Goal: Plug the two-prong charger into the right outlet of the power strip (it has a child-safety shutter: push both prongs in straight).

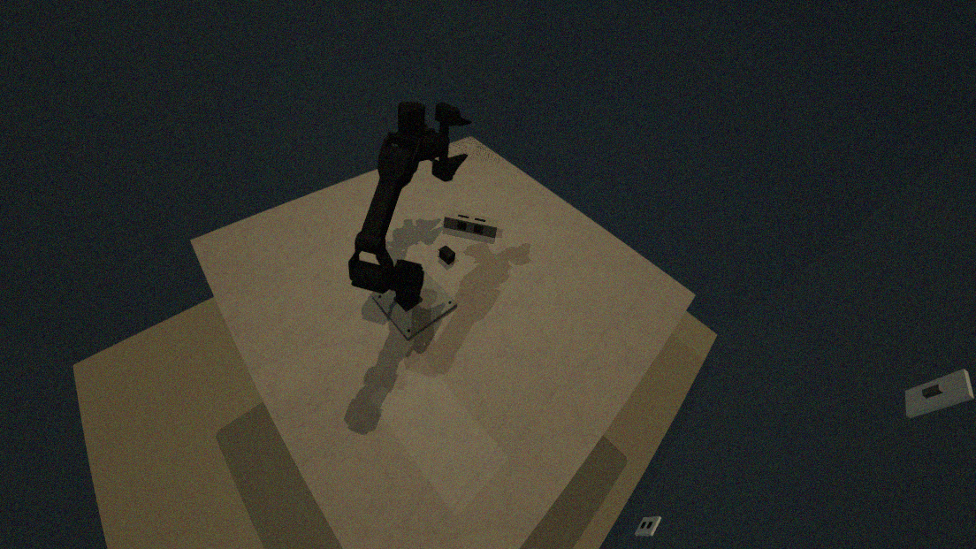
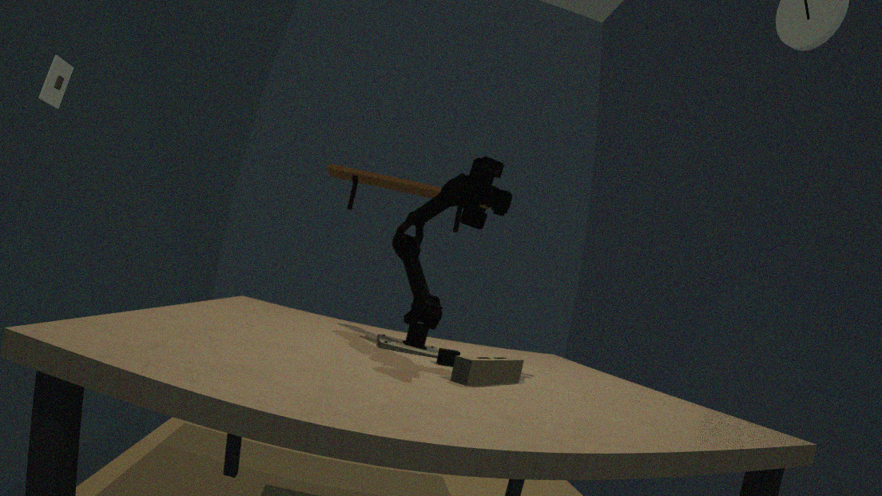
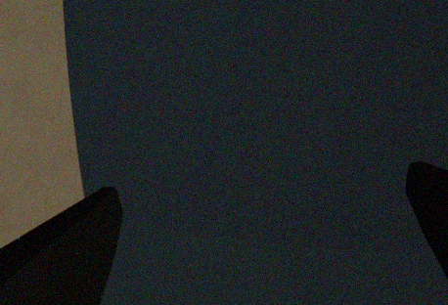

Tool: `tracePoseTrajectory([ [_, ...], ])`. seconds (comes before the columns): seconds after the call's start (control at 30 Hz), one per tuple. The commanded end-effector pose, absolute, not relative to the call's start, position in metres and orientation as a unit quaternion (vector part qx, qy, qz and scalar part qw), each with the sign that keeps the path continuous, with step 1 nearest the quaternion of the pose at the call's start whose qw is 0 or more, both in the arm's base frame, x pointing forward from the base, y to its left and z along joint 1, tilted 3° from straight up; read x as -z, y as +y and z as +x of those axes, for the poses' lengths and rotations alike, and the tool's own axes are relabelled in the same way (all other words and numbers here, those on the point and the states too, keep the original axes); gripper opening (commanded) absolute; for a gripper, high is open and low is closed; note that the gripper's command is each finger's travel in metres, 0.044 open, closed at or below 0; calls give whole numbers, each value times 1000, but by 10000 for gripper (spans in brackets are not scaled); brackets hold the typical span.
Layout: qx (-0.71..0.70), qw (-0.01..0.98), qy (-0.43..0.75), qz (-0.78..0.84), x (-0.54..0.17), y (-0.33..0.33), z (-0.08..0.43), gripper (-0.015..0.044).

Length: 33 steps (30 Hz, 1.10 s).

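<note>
The charger (image 1: 446, 255) (image 2: 447, 356) is a small black block on the table, between the arm's base and the power strip. Its prongs cannot be made out. The grey power strip (image 1: 490, 232) (image 2: 492, 372) lies just beyond it, with two dark outlet marks on top. My gripper (image 1: 468, 139) (image 2: 487, 209) (image 3: 263, 191) is open and empty, its fingers wide apart. It is raised high above the table, well above the strip and charger. Neither the charger nor the strip shows in the wrist view, which has only wall and part of the table.
The arm's base plate (image 1: 431, 310) (image 2: 395, 344) sits close to the charger. The table (image 1: 575, 298) (image 2: 260, 374) (image 3: 29, 91) has its edge and corner beyond the strip. A wooden shelf (image 2: 390, 183) is on the wall behind the arm.
</note>
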<state>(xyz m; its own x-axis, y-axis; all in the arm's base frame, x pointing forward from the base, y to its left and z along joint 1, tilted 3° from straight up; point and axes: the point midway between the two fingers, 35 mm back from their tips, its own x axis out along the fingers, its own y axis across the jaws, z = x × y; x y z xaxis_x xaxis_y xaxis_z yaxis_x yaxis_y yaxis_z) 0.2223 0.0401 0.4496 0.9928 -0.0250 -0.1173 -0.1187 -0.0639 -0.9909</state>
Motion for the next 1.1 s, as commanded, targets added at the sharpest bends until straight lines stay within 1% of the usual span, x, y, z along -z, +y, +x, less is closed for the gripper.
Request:
tracePoseTrajectory([
  [0.0,-82,664,88,-738,-413,49,240,440],
  [0.27,-182,628,157,-740,-339,61,263,440],
  [0.5,-268,599,229,-719,-273,63,269,440],
  [0.7,-338,575,298,-683,-219,61,263,440],
  [1.07,-434,537,412,-595,-145,53,237,440],
])
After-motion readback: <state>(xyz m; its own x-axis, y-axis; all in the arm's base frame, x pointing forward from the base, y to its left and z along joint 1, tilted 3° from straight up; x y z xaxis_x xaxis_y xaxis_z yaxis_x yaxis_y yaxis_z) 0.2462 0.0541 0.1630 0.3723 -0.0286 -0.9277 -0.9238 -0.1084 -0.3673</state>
